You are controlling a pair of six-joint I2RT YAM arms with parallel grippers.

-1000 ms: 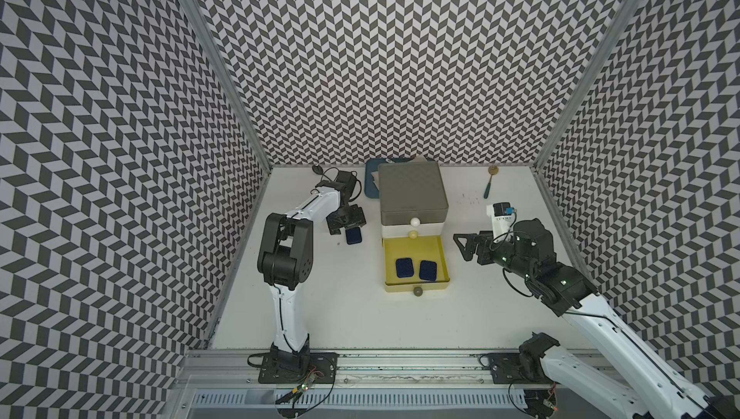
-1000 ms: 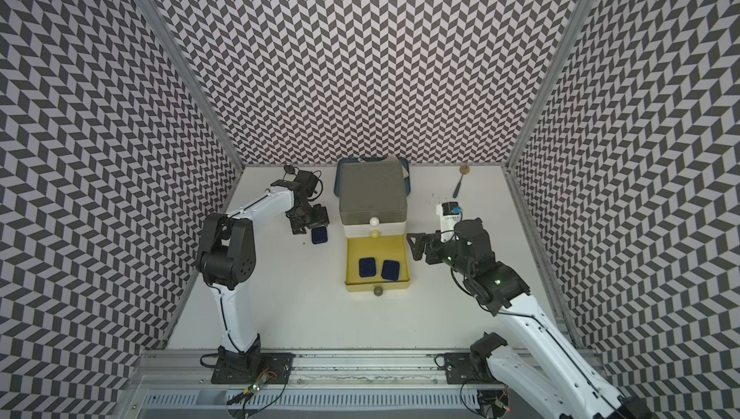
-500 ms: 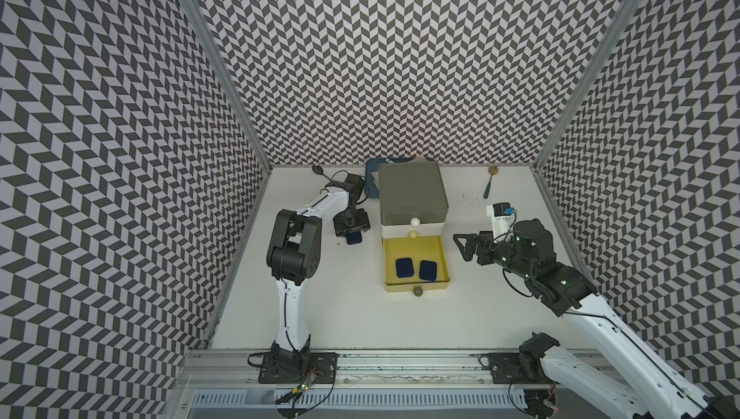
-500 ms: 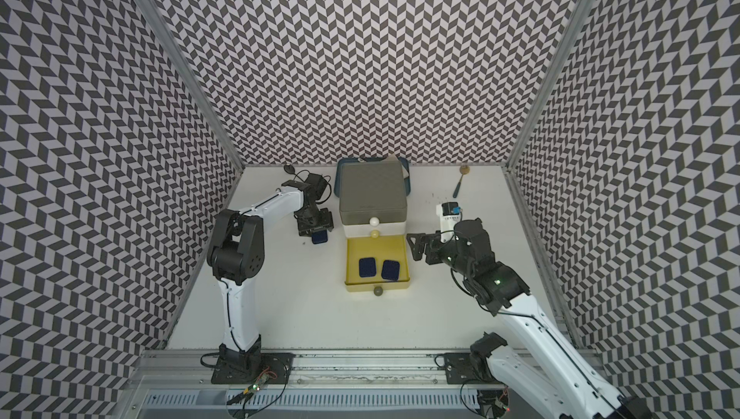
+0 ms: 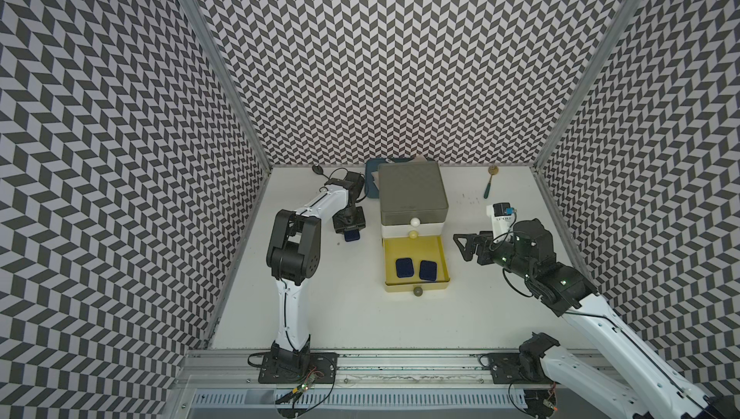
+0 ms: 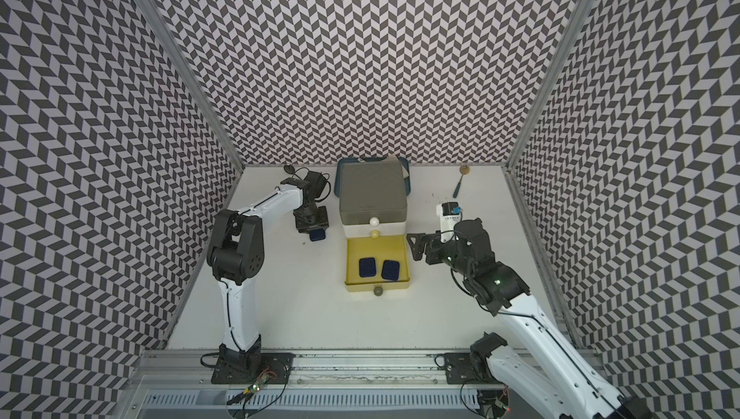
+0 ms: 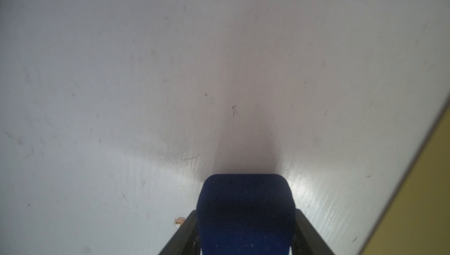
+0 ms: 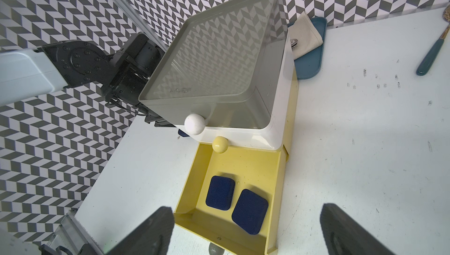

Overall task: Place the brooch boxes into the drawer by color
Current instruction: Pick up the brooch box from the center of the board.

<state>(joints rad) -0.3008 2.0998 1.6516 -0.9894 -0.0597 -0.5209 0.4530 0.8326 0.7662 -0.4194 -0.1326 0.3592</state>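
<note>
The drawer chest (image 5: pixel 412 192) stands at the back middle, with its grey and white tiers closed. Its yellow bottom drawer (image 5: pixel 414 287) is pulled out toward the front. Two navy brooch boxes (image 5: pixel 404 267) (image 5: pixel 429 270) lie flat inside it, also visible in the right wrist view (image 8: pixel 220 192) (image 8: pixel 249 211). Left of the chest, my left gripper (image 5: pixel 351 232) points down, shut on a third navy brooch box (image 7: pixel 244 202), with a finger against each of its sides. My right gripper (image 5: pixel 462 245) hovers open just right of the yellow drawer, its fingers (image 8: pixel 155 229) spread wide and empty.
A dark blue tray (image 5: pixel 370 186) holding a folded cloth (image 8: pixel 304 32) sits behind the chest. A teal-handled spoon (image 5: pixel 489 184) lies at the back right and a dark spoon (image 5: pixel 318 170) at the back left. Patterned walls close in three sides.
My left gripper's fingers have closed in on the navy box, and the left arm's elbow has swung right. The right arm has not moved.
</note>
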